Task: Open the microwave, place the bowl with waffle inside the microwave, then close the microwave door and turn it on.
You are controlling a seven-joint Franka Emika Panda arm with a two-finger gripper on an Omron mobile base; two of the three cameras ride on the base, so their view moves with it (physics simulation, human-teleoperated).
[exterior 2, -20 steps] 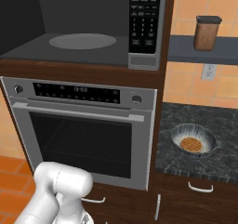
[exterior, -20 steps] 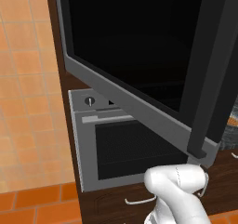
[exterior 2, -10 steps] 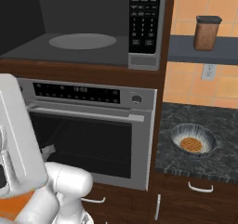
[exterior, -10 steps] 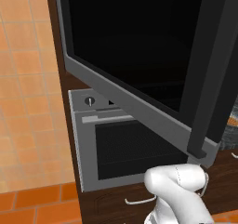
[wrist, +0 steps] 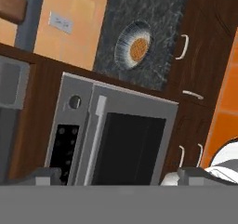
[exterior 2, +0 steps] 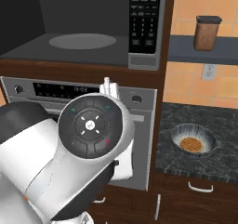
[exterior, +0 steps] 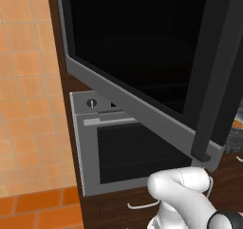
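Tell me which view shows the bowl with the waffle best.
The right base view: the bowl with waffle sits whole and unobstructed on the dark counter, right of the oven. The hand view also shows it, tilted and from farther off. The left base view gives nothing clear of it.

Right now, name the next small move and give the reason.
Probably swing the hand toward the bowl on the counter: the microwave door already hangs open, the hand is open and empty, and the bowl with the waffle sits untouched.
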